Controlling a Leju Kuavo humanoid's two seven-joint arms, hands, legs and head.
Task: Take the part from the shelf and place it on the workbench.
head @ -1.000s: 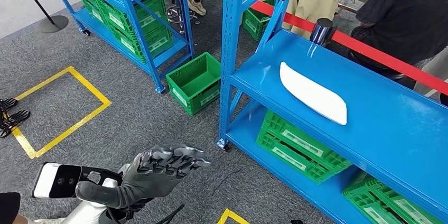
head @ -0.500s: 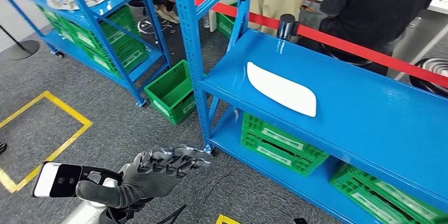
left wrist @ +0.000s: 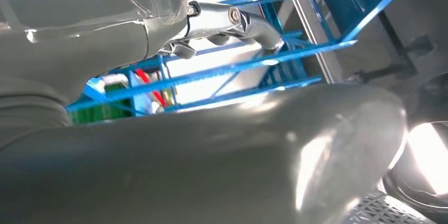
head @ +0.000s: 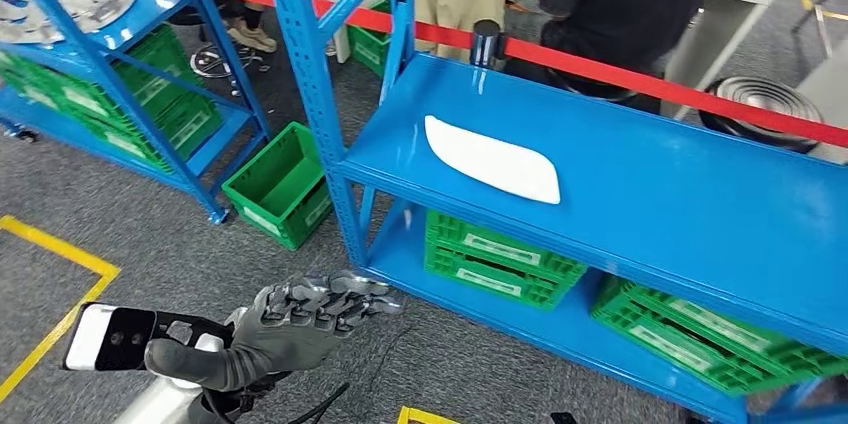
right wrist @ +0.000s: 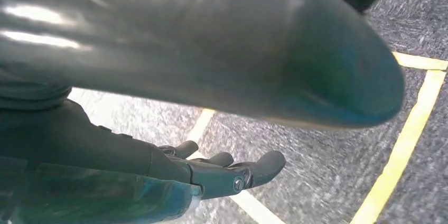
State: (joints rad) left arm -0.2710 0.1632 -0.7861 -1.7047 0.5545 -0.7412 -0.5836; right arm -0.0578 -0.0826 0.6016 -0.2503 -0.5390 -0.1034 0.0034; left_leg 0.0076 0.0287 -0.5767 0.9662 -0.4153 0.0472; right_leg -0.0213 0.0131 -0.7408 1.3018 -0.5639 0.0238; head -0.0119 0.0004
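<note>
- Since the earlier frames the whole head view has swung: the camera has turned, so the blue shelf (head: 640,194) and the white part (head: 492,160) on it now sit nearer the middle of the picture. The things themselves have not moved.
- White part: it lies flat on the shelf's upper deck, nearer the front edge than the red barrier tape (head: 640,84) behind, and well apart from both hands.
- Left robot hand (head: 290,329): raised in front of the body, short of the shelf's corner post, fingers extended and a little apart, holding nothing.
- Right robot hand (right wrist: 222,174): in the right wrist view it hangs over the grey carpet and yellow floor lines, fingers loosely spread, empty.
- Step in hand, as I judge it: squaring up to the shelf before reaching.
- To do it well: finish facing the part, then bring the left robot hand over the front edge and clear of the corner post.
- The part looks thin, smooth and long; a grasp across its narrow middle would likely hold steadier than at a tapered end.
- Green crates (head: 500,264) sit on the shelf's lower deck; people stand beyond the tape, behind the shelf.
</note>
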